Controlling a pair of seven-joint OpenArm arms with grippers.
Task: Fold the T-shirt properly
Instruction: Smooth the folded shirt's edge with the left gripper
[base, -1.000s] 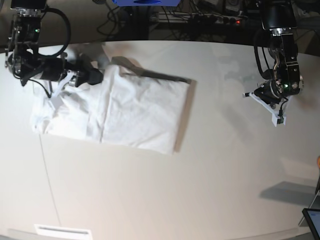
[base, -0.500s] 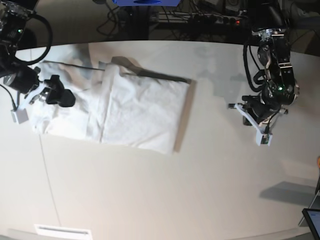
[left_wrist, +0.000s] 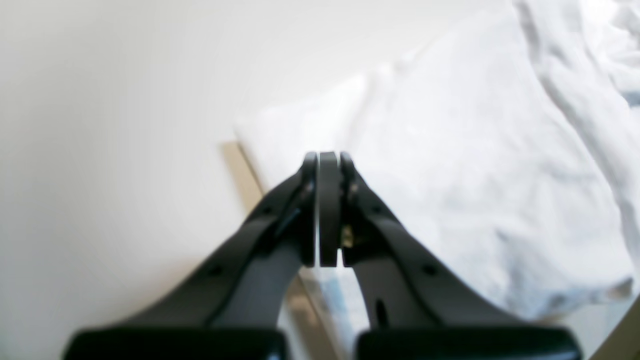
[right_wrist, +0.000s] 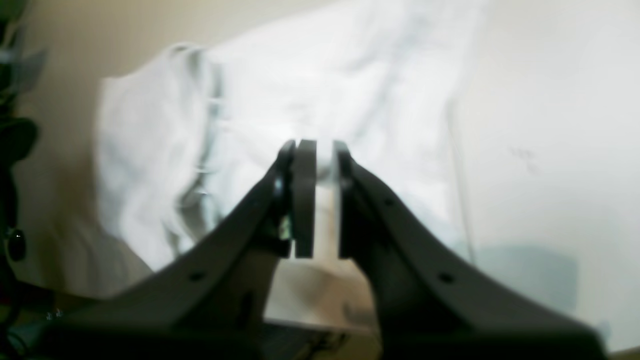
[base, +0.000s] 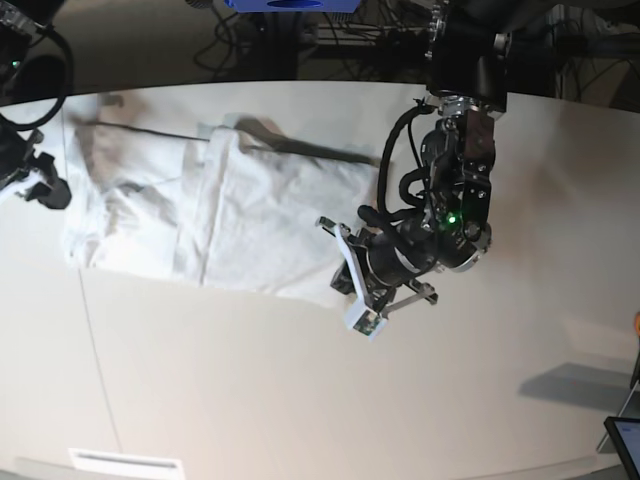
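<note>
The white T-shirt (base: 250, 215) lies folded into a long rectangle on the left half of the off-white table (base: 250, 390). My left gripper (base: 352, 282) hovers at the shirt's right edge near its front corner. In the left wrist view it (left_wrist: 328, 165) is shut with nothing in it, and the T-shirt (left_wrist: 475, 165) lies below and beyond it. My right gripper (base: 45, 190) sits off the shirt's left end at the table's left edge. In the right wrist view its jaws (right_wrist: 325, 155) stand a narrow gap apart and empty, facing the T-shirt (right_wrist: 350, 85).
Cables and dark equipment (base: 330, 40) run behind the table's far edge. A thin seam line (base: 92, 340) crosses the tabletop at the left, and a white label (base: 125, 463) lies near the front edge. A dark screen corner (base: 625, 440) shows at the bottom right.
My left arm swung from the table's right side across to the shirt's right edge. My right arm drew back left off the shirt, and its jaws narrowed.
</note>
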